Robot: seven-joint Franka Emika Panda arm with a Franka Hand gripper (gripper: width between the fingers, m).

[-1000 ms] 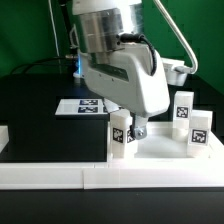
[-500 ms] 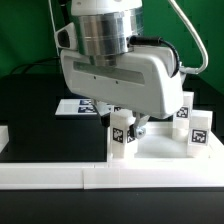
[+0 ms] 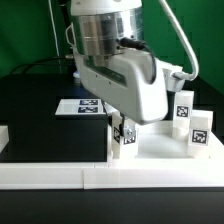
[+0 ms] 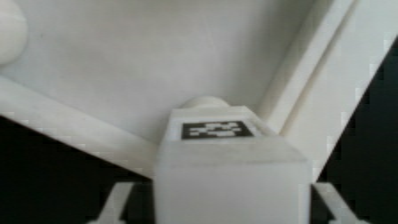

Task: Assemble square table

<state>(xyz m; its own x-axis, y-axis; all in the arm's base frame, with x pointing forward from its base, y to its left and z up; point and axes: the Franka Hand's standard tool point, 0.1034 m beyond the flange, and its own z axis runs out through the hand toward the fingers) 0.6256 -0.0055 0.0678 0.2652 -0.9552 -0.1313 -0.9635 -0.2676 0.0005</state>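
One short white table leg with a black-white tag stands upright at the front of the white square tabletop. My gripper reaches down over it, and the big white hand hides only part of the fingers in the exterior view. In the wrist view the same leg fills the space between my two fingers, and the gripper is shut on it. The leg still rests on the slab. Two more tagged legs stand upright on the exterior view's right.
A long low white border rail runs along the front. The marker board lies flat on the black table behind the arm. A small white block sits at the exterior view's left edge.
The hand has stayed over the front leg, and the fingers have closed in from wide open onto its sides. The leg has stayed where it stood.
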